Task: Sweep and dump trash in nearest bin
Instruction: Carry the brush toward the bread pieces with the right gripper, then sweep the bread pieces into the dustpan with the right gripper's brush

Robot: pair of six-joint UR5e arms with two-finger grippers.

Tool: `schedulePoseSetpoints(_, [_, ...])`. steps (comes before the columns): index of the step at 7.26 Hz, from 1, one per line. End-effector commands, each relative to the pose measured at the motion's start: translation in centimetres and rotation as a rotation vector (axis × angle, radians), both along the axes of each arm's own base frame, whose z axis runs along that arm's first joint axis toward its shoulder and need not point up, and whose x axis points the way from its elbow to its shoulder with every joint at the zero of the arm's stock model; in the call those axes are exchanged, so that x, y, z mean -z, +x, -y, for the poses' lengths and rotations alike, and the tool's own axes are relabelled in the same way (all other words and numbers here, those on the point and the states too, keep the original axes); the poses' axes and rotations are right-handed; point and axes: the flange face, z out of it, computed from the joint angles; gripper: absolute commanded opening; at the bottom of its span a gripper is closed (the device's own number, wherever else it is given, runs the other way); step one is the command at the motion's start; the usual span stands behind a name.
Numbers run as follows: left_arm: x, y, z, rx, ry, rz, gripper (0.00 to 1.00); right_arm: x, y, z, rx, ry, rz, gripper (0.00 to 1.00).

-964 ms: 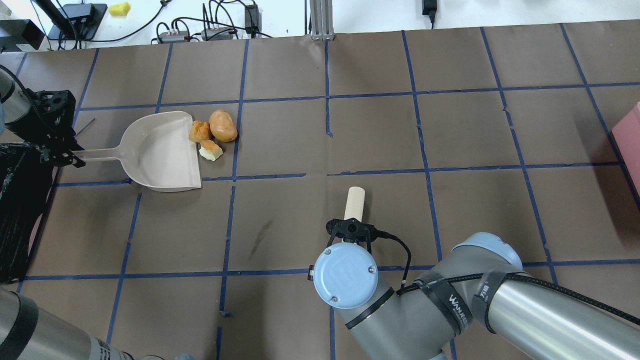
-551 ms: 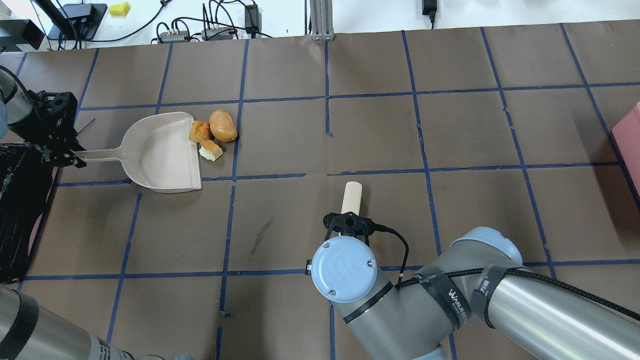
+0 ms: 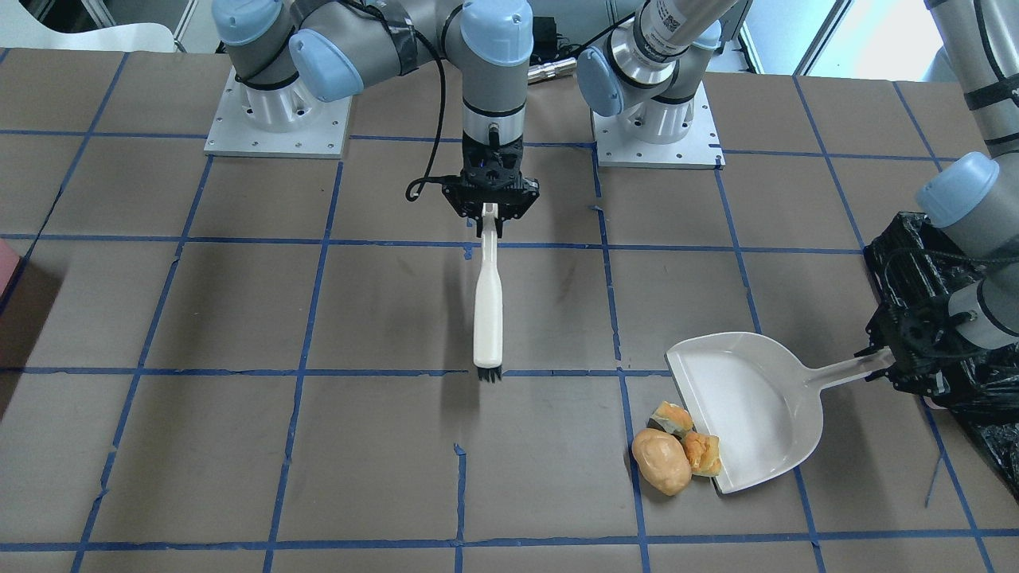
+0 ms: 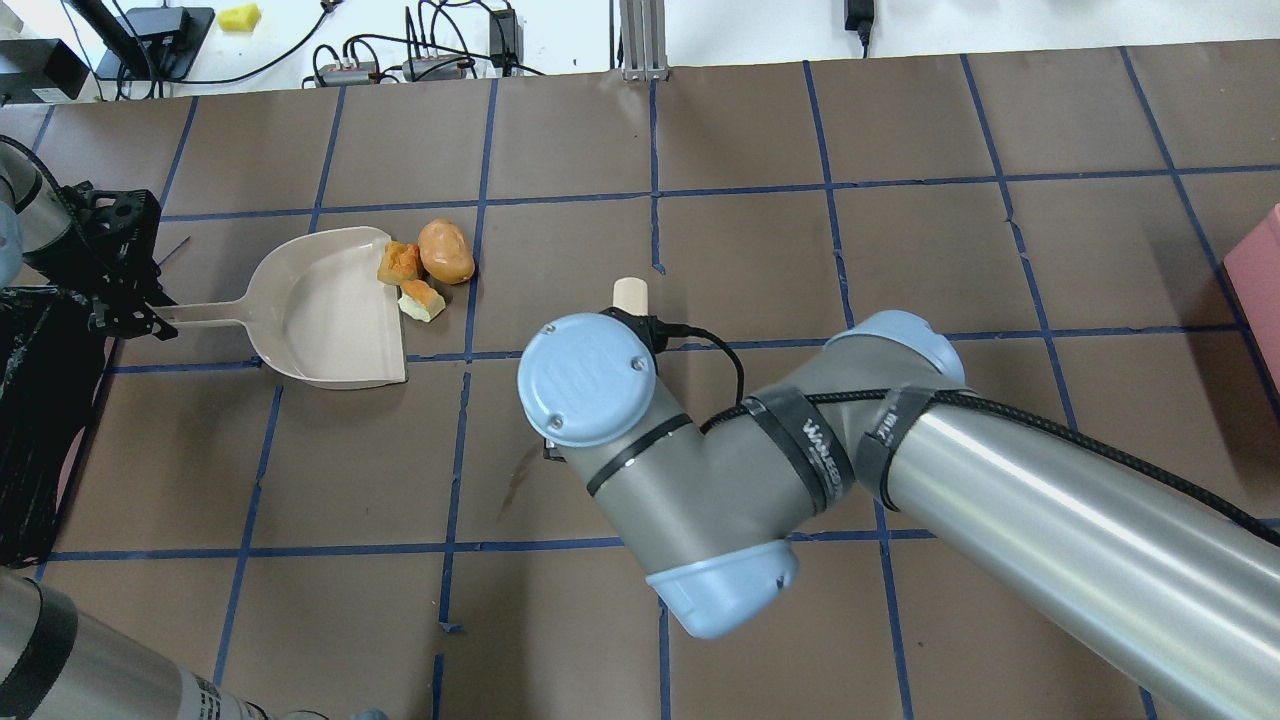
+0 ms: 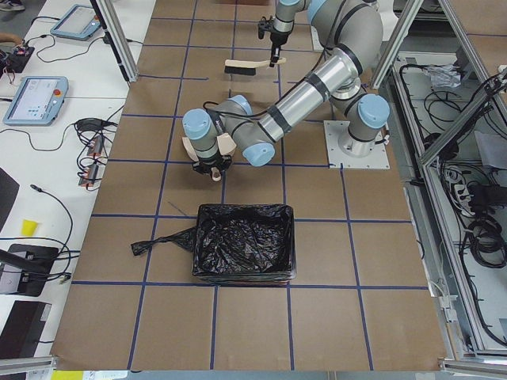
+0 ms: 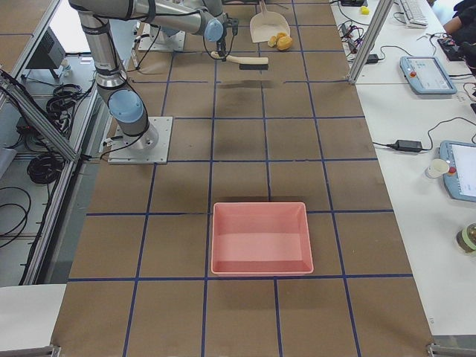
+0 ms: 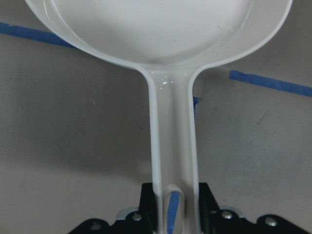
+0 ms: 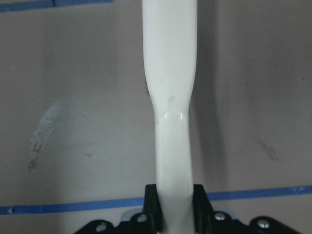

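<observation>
Far left, left gripper (image 3: pixel 893 368): clamped on cream plastic dustpan (image 4: pixel 320 320).
Right gripper (image 3: pixel 489 211): clamped on cream brush (image 3: pixel 488 310).
At its mouth: tan smooth lump (image 4: pixel 446 250), golden crusty chunks (image 4: pixel 399 263).

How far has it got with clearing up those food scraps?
Both tools are in hand: the left gripper holds the dustpan, and the right gripper holds the brush, away from the pan. Nothing is swept yet: the potato and two bread chunks lie on the table at the empty pan's mouth. Sweeping and tipping into the bin remain.

Overhead and front views face oppositely, sharing dustpan (image 4: pixel 320 310), wrist cameras close-up
</observation>
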Motion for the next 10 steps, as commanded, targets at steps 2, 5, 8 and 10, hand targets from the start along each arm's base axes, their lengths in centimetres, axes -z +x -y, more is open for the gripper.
schedulePoseSetpoints(2, [-0.1, -0.4, 0.2, 0.002, -0.006, 0.006, 0.01, -1.3, 7.2, 9.6, -0.147, 0.03, -0.053, 0.21])
schedulePoseSetpoints(5, [-0.1, -0.4, 0.2, 0.002, -0.006, 0.006, 0.01, 3.3, 13.1, 16.5, -0.217, 0.024, -0.058, 0.22])
schedulePoseSetpoints(8, [-0.1, -0.6, 0.3, 0.004, -0.006, 0.006, 0.01, 6.5, 14.6, 18.5, -0.256, 0.03, -0.063, 0.23])
schedulePoseSetpoints(10, [-0.1, -1.2, 0.5, -0.019, -0.003, 0.019, 0.02, 6.3, 17.8, 18.6, -0.271, 0.005, -0.028, 0.24])
